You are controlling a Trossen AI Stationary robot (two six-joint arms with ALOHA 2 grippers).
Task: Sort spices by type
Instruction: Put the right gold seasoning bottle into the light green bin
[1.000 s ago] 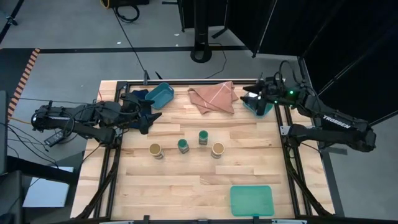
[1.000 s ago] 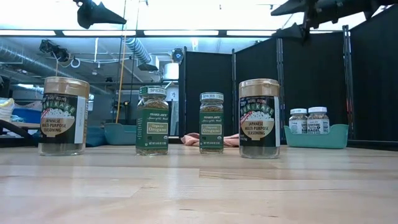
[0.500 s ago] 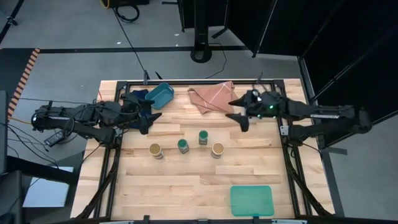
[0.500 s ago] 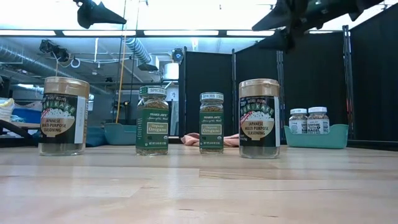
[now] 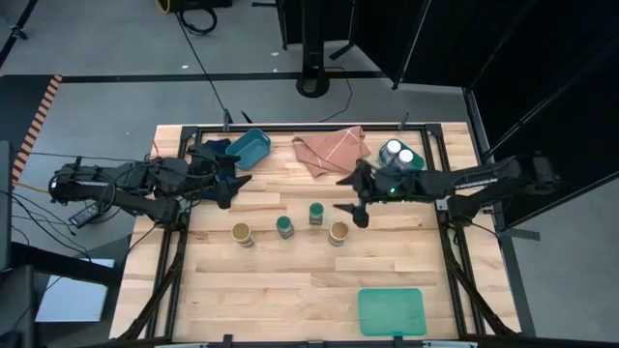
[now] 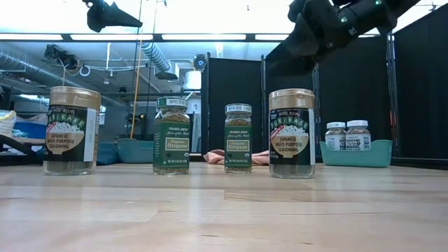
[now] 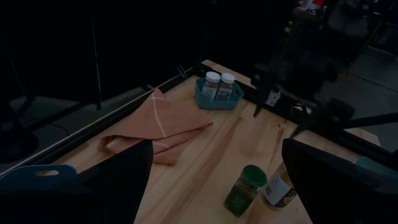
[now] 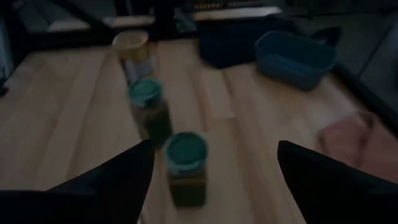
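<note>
jars stand in a loose row across the middle of the wooden tabletop (image 5: 290, 280): a tan-topped jar (image 5: 242, 233) farthest toward the left arm, then a green-lidded oregano jar (image 5: 284, 226), a second green-lidded jar (image 5: 316, 213) set a little farther back, and a second tan-topped jar (image 5: 338, 232) nearest the right arm. all four are upright and apart from one another. in the low view the tan-topped ones read as japanese multi-purpose seasoning and look taller than the oregano jars.

two white-lidded jars (image 5: 400, 155) sit side by side, upright, inside a teal bin (image 6: 353, 154) at the far right corner of the tabletop.

the right gripper (image 5: 354, 198) hangs above the tabletop just behind the second tan-topped jar, beside the second green-lidded jar, its fingers spread wide and released, grasping nothing. its wrist view looks down the row, with the nearest green lid between the two dark fingers (image 8: 112, 186).

the left gripper (image 5: 232, 184) waits at the far left of the tabletop, fingers also released and empty, close to another teal bin (image 5: 247, 147) that lies at an angle near the back edge.

a salmon-coloured cloth (image 5: 331, 150) is rumpled at the back middle, between the two bins. a flat green tray (image 5: 391, 311) rests at the near right edge, well apart from the jars.
</note>
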